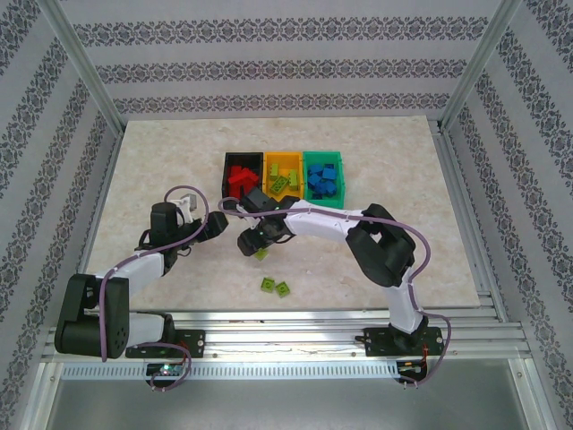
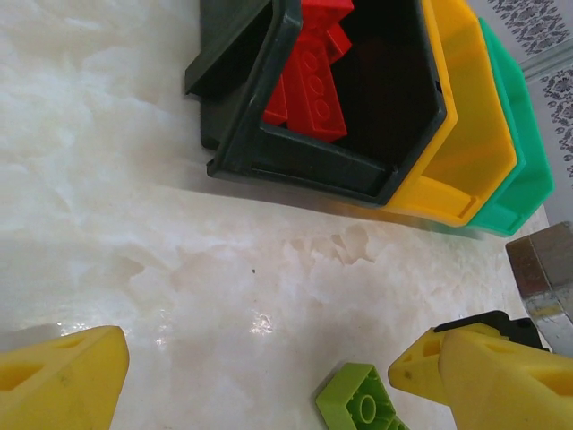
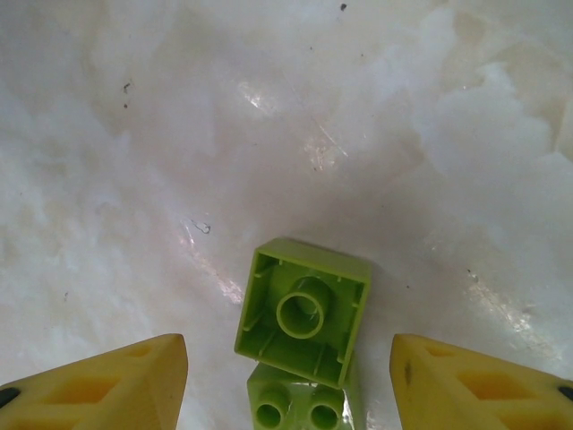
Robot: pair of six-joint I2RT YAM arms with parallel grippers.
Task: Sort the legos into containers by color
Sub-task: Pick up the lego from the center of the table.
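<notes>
A lime green lego [image 3: 304,312] lies upside down on the counter [image 3: 269,116], touching a second green brick [image 3: 303,408] beside it; whether they are joined I cannot tell. The right tool [image 3: 288,340] straddles them, released, fingers [image 3: 107,385] clear of both. Closing could catch the pair, and one might fall short of the orange-yellow bin [image 1: 284,170]. The left tool [image 2: 260,358], also released, hangs close enough to bump.

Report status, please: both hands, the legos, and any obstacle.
Left hand open, empty, near black bin. Right hand open, lime brick between fingers, not gripped. Two more lime bricks loose on table. Obstacle: left hand, close enough to bump the right.
</notes>
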